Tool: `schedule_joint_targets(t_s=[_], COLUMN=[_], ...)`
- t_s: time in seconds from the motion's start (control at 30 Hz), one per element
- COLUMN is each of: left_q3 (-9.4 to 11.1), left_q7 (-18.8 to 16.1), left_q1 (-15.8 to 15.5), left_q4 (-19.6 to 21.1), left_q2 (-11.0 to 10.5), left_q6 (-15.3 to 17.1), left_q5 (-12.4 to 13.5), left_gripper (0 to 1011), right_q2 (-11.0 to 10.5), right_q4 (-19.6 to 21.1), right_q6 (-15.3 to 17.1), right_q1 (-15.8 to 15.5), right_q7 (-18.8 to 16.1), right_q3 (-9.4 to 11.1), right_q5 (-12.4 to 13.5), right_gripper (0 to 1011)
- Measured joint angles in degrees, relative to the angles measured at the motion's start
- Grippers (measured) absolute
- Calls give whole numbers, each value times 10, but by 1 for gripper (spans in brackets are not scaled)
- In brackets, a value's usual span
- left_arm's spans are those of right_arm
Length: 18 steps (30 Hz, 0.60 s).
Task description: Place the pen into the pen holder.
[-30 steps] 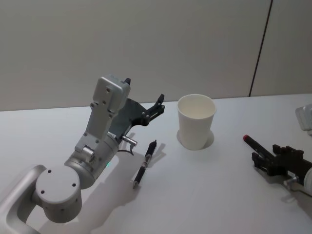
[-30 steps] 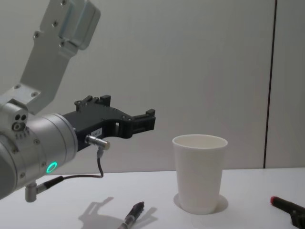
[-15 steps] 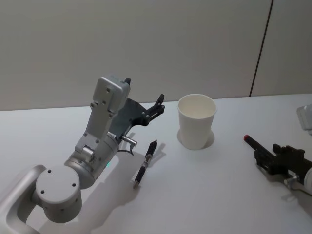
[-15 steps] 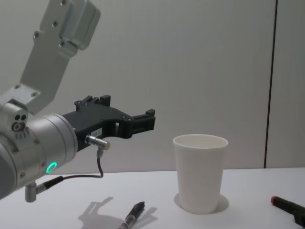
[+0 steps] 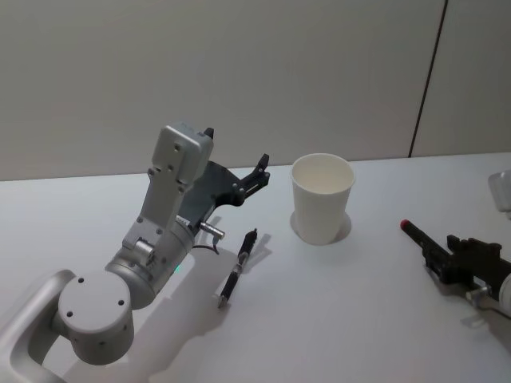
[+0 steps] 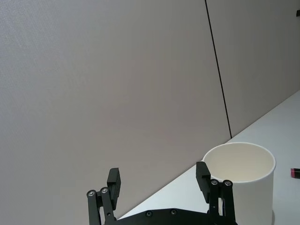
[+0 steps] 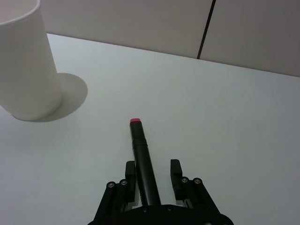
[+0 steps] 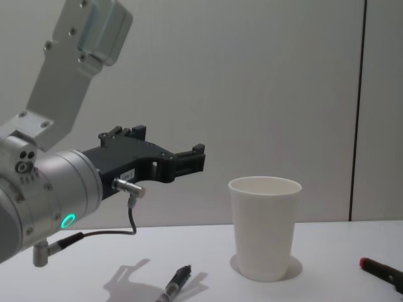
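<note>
White table (image 5: pixel 319 311), grey wall (image 5: pixel 239 64) with dark vertical seam (image 5: pixel 428 80).

We've got open table (image 5: pixel 375 295) between the pen holder (image 5: pixel 321 198) and the right gripper (image 5: pixel 437 257), a free run to the cup. Its mouth faces up, uncovered. On the far side the left gripper (image 5: pixel 262 169) hangs raised near the rim, jaws spread, and 1 black pen (image 5: pixel 239 268) lies below.
</note>
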State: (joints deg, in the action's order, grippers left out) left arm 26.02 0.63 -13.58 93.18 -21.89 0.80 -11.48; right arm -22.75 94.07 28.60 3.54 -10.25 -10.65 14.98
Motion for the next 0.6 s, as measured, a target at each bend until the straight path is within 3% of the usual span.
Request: schedule_joint_targets(t_s=[0.33,0.6], left_q3=[0,0], left_q7=[0,0], left_q1=[0,0], left_q4=[0,0], left_q2=[0,0], left_q6=[0,0], left_q5=[0,0], left_gripper=[1001,1001], right_q2=[0,1], right_q4=[-1,-1], right_q6=[-1,-2], right_q1=[0,1], right_q7=[2,2], right_q3=[1,1], right_q5=[0,0], right_gripper=[214,173])
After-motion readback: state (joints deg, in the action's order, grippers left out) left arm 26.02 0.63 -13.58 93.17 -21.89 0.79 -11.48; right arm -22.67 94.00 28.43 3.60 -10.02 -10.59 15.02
